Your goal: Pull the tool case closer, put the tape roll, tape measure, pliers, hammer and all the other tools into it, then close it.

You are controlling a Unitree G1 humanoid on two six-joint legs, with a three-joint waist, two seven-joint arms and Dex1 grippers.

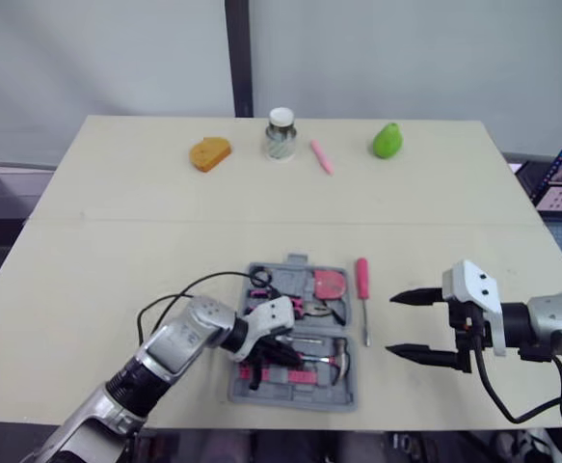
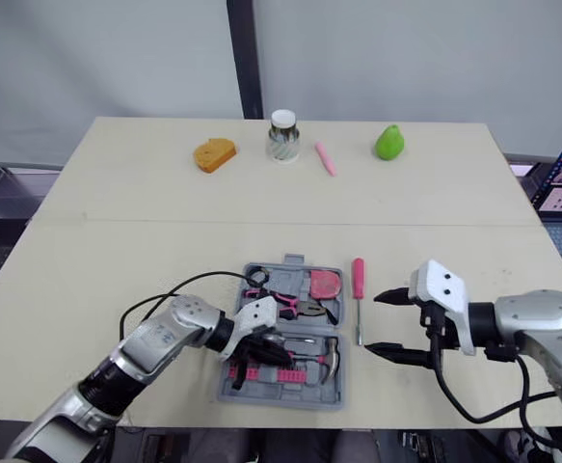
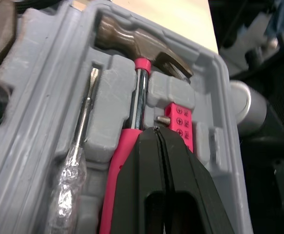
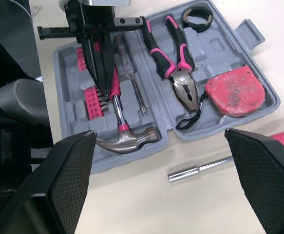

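From the head, the open tool case [image 1: 292, 403] sits at the table's [image 1: 117, 241] 6 o'clock edge, with bare top at its 9. My left gripper [image 1: 282, 355] is over its near half. My right gripper [image 1: 392, 324], jaws spread, hangs at its 3 o'clock, a pink screwdriver [image 1: 362, 282] between.

Left wrist: my fingers [image 3: 142, 170] are pressed together above the hammer [image 3: 141, 41] handle.

Right wrist: pliers [image 4: 173, 56], tape measure [image 4: 234, 90] and tape roll [image 4: 197, 16] lie seated.

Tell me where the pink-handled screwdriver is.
In the head views, the pink-handled screwdriver lies on the table right of the open tool case, between it and the right gripper.
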